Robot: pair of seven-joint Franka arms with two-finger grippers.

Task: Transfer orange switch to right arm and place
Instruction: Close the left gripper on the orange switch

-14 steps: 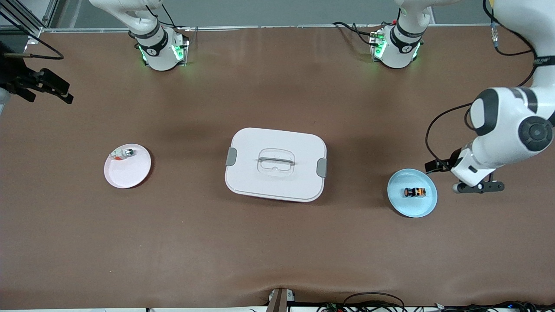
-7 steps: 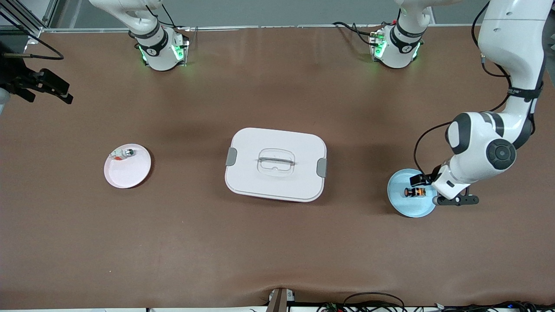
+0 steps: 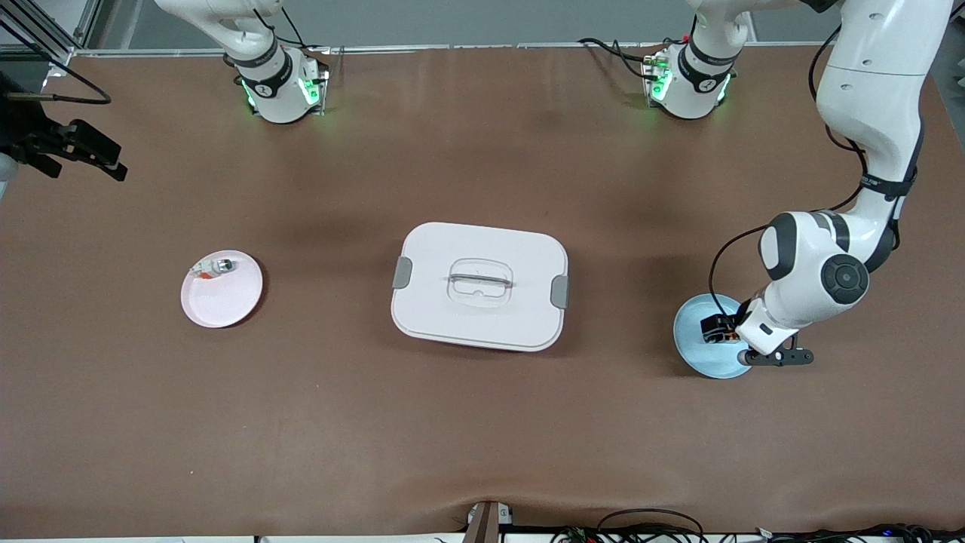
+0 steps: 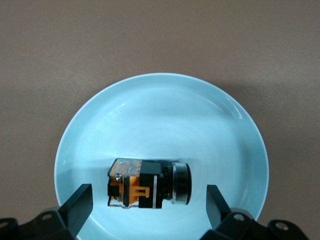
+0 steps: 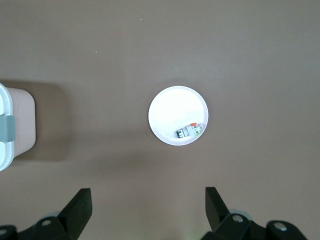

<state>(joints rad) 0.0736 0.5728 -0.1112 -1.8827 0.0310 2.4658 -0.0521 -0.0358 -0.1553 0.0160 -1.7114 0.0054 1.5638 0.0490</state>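
Note:
The orange switch (image 4: 149, 183), a black body with orange parts, lies on its side in the blue plate (image 4: 165, 115) at the left arm's end of the table. My left gripper (image 4: 148, 199) is open and low over the plate, one finger on each side of the switch, not touching it. In the front view the left hand (image 3: 761, 335) covers the switch and part of the blue plate (image 3: 697, 354). My right gripper (image 5: 148, 200) is open and empty, high over the table at the right arm's end (image 3: 83, 151), where that arm waits.
A white lidded box (image 3: 479, 285) with a handle stands mid-table; its corner shows in the right wrist view (image 5: 15, 125). A pink plate (image 3: 226, 302) holds a small white-and-silver part (image 3: 215, 266), also in the right wrist view (image 5: 190, 131).
The left arm has swung in from the table's end and come down over the blue plate, so its hand now covers the switch. The right arm has not moved.

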